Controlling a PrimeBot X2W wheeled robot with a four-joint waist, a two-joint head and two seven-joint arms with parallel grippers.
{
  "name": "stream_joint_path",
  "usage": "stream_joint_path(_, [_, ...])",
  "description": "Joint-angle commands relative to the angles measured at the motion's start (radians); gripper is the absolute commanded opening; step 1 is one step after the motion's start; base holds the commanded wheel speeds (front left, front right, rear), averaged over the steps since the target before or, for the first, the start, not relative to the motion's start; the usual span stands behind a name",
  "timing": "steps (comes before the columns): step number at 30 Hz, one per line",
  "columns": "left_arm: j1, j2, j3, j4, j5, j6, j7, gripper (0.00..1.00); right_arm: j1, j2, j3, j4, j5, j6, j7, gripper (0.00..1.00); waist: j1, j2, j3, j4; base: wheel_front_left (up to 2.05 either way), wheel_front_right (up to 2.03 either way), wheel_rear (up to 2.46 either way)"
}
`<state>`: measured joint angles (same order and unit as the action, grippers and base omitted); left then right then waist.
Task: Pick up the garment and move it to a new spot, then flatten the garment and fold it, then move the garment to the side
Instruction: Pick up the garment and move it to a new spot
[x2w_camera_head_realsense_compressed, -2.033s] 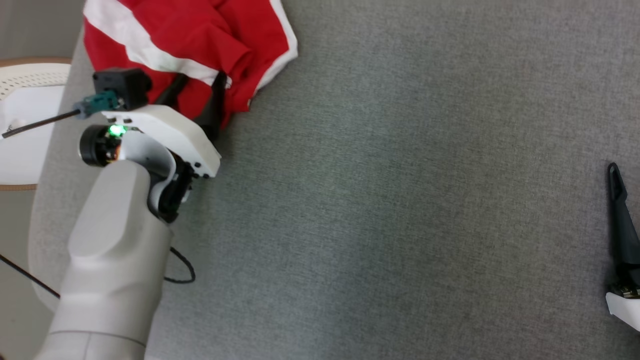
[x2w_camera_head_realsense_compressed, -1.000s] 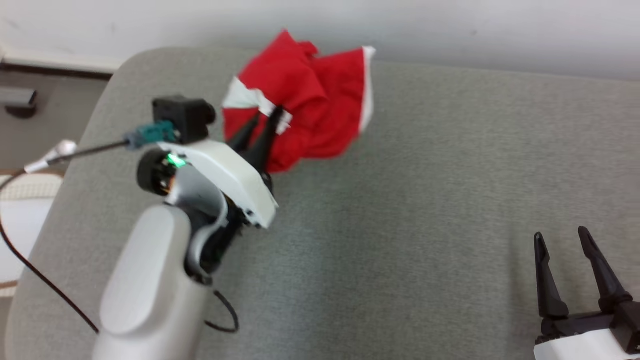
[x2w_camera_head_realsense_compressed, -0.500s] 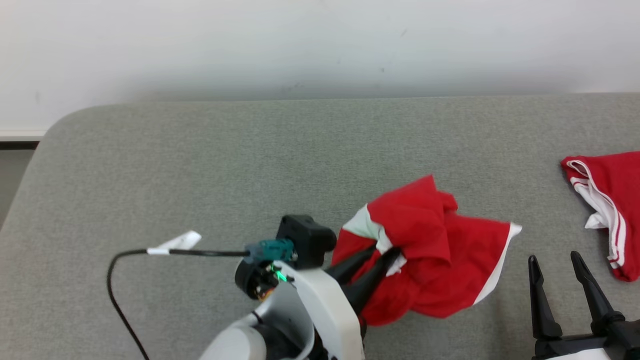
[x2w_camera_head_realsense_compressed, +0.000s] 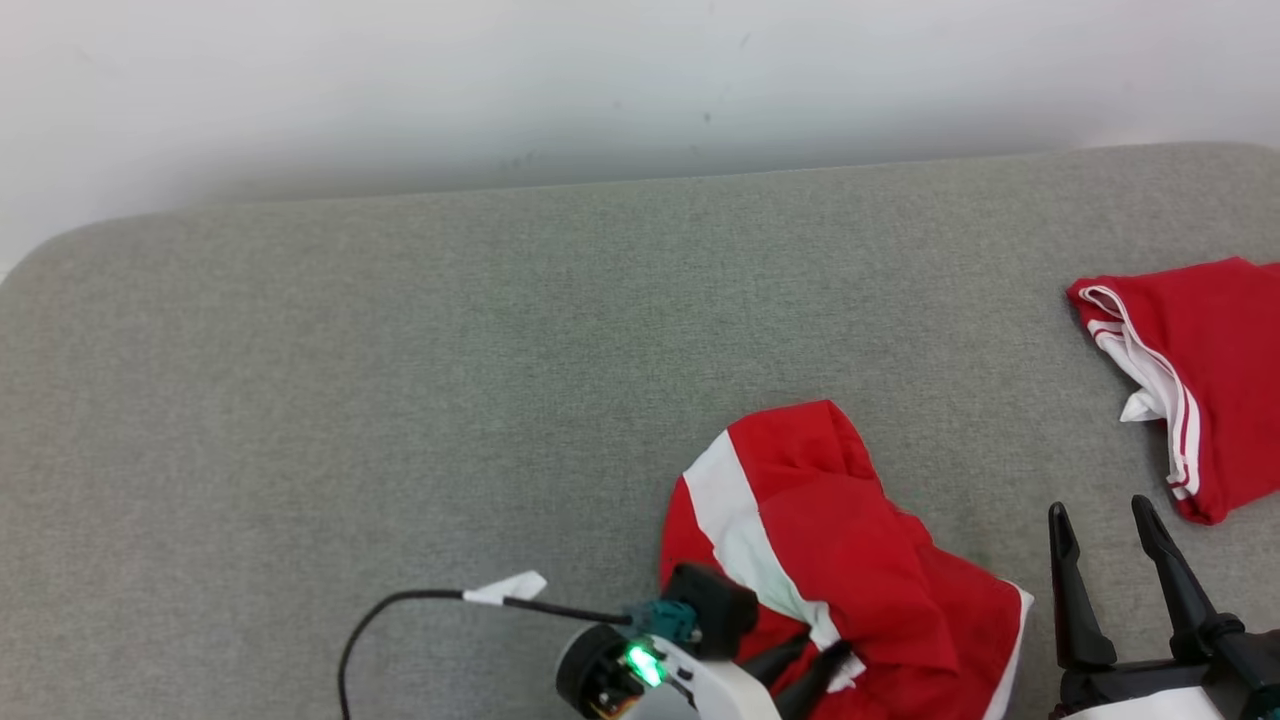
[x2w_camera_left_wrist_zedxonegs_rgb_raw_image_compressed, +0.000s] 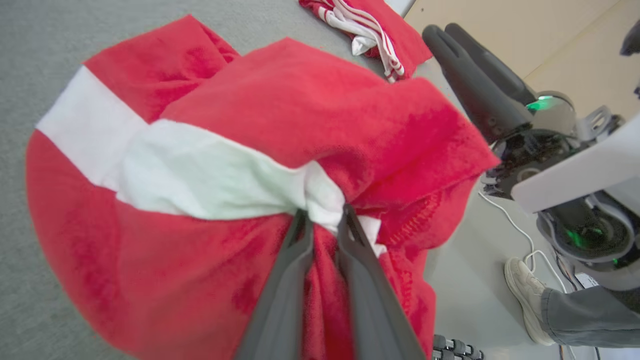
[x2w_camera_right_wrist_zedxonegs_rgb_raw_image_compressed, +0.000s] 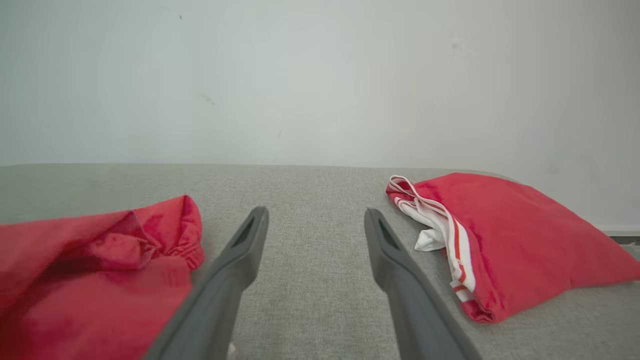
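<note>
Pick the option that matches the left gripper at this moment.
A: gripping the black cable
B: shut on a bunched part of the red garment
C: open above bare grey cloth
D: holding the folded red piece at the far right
B: in the left wrist view the left gripper has its fingers closed on the garment, just where its red and white cloth bunches together.

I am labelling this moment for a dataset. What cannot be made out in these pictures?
The garment: its shape is lost in bunched folds; head view's bottom edge cuts it.
Left gripper: fingertips tucked under cloth, left wrist view.
Second red garment: cut by head view's right edge.
</note>
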<state>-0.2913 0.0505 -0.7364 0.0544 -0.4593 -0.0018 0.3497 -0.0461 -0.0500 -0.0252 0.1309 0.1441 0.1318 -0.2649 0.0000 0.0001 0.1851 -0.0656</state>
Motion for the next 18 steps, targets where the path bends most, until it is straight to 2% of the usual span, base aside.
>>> stream_joint_path(1, [-0.019, 0.002, -0.028, 0.02, -0.03, 0.01, -0.037, 0.04, -0.011, -0.001, -0.001, 0.005, 0.007, -0.002, 0.002, 1.0, 0.0, -0.0001, 0.004, -0.008, 0.0, 0.0, 0.0])
stream_joint_path(2, [-0.032, 0.002, -0.05, 0.038, -0.033, 0.018, -0.06, 0.09, -0.011, -0.002, 0.0, 0.007, 0.007, -0.002, 0.002, 1.0, 0.0, -0.0001, 0.004, -0.011, 0.0, 0.0, 0.0])
stream_joint_path(3, [-0.039, 0.002, -0.068, 0.056, -0.05, 0.024, -0.087, 0.22, -0.011, -0.002, 0.001, 0.009, 0.007, -0.002, 0.002, 1.0, 0.0, -0.0001, 0.004, -0.015, 0.0, 0.0, 0.0])
stream_joint_path(4, [-0.044, 0.002, -0.088, 0.073, -0.067, 0.031, -0.113, 0.42, -0.012, -0.002, 0.003, 0.012, 0.008, -0.002, 0.002, 1.0, 0.0, -0.0001, 0.004, -0.017, 0.0, 0.0, 0.0])
stream_joint_path(5, [-0.057, 0.002, -0.11, 0.093, -0.074, 0.033, -0.136, 0.83, -0.013, -0.001, 0.005, 0.014, 0.008, -0.002, 0.002, 1.0, 0.0, -0.0001, 0.004, -0.02, 0.0, 0.0, 0.0])
stream_joint_path(6, [-0.069, 0.001, -0.128, 0.107, -0.091, 0.031, -0.161, 1.0, -0.014, -0.001, 0.006, 0.016, 0.009, -0.002, 0.002, 1.0, 0.0, -0.0001, 0.003, -0.023, 0.0, 0.0, 0.0])
stream_joint_path(12, [-0.098, 0.002, -0.163, 0.175, -0.162, 0.052, -0.283, 1.0, 0.001, -0.001, -0.004, 0.021, 0.006, -0.002, 0.002, 1.0, 0.0, -0.0001, -0.023, -0.023, 0.0, 0.0, 0.0])
stream_joint_path(18, [-0.064, 0.021, -0.108, 0.204, -0.151, 0.079, -0.467, 1.0, 0.025, -0.001, -0.028, 0.008, -0.007, -0.002, 0.002, 1.0, 0.0, -0.0001, -0.064, -0.003, 0.0, 0.0, 0.0])
